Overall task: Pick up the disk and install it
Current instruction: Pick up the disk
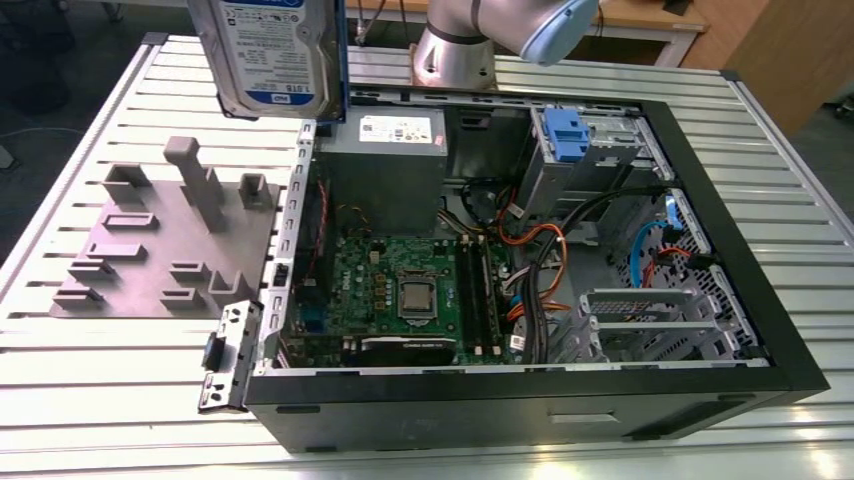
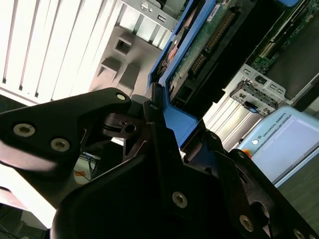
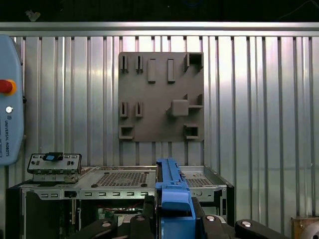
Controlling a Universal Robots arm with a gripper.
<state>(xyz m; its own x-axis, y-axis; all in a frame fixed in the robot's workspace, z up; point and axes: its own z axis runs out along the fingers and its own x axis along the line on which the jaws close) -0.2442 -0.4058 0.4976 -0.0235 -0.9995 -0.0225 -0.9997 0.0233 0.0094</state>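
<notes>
The gripper (image 3: 173, 219) clamps the disk (image 1: 274, 50) by its blue frame (image 3: 172, 194) (a narrow hold), so it might slip and drop onto the open computer case (image 1: 747, 250).

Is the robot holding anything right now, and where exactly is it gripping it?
Yes. The gripper holds the disk up in the air, clamped on the blue frame along one edge.
</notes>
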